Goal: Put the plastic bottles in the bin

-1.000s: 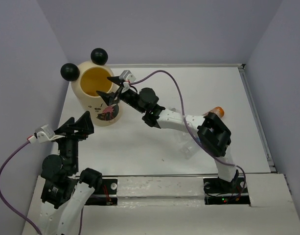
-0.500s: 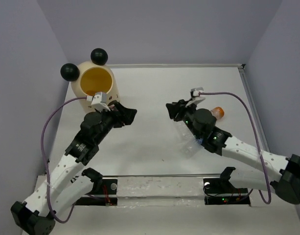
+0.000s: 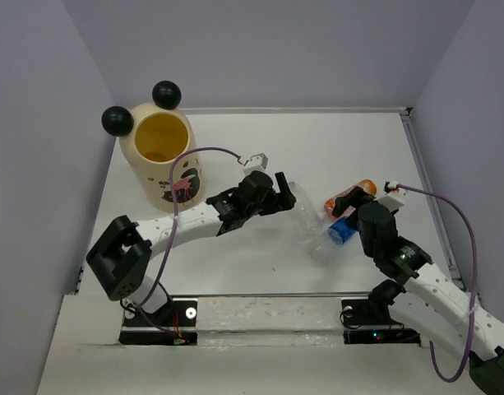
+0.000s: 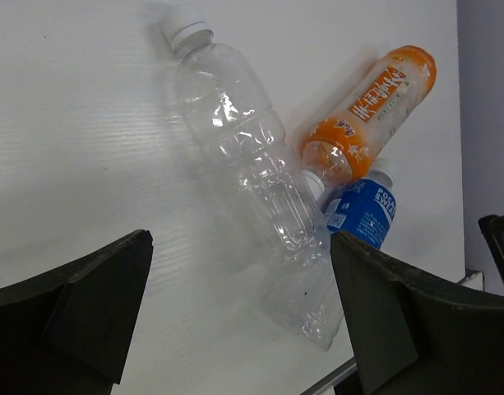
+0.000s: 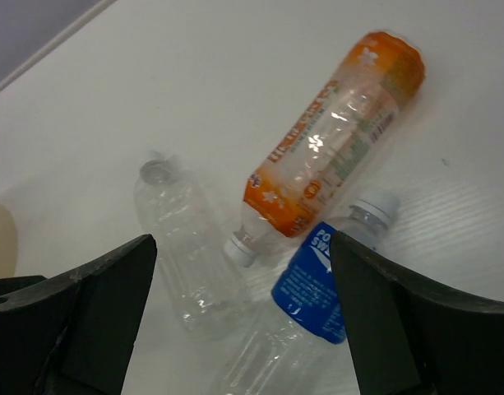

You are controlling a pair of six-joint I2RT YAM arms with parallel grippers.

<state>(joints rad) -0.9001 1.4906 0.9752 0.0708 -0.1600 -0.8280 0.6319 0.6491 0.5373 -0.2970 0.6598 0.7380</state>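
Three bottles lie on the tabletop [image 3: 235,255], right of centre and well apart from the bin [image 3: 163,160], which stands upright in the far left corner.
- Clear bottle [image 4: 252,164]: on its side, cap on and toward the far edge.
- Orange bottle [image 5: 334,156]: on its side, its neck end touching or just beside the blue-label bottle [image 5: 317,280].
- The three are bunched close together; clear bottle sits just beside the other two.

Bin interior in the overhead view shows yellow wall and a dim floor; cannot tell whether anything is inside.

Left gripper [image 3: 283,192] is reached out across the tabletop, poised over the clear bottle. Its fingers [image 4: 79,304] are wide apart, nothing between them. Right gripper [image 3: 360,207] hovers beside the orange and blue-label pair, fingers [image 5: 408,321] likewise spread and empty.

Judgement: neither arm has a grasp. At least three bottles are not yet binned, and each needs a pick, a carry to the far left, and a drop.
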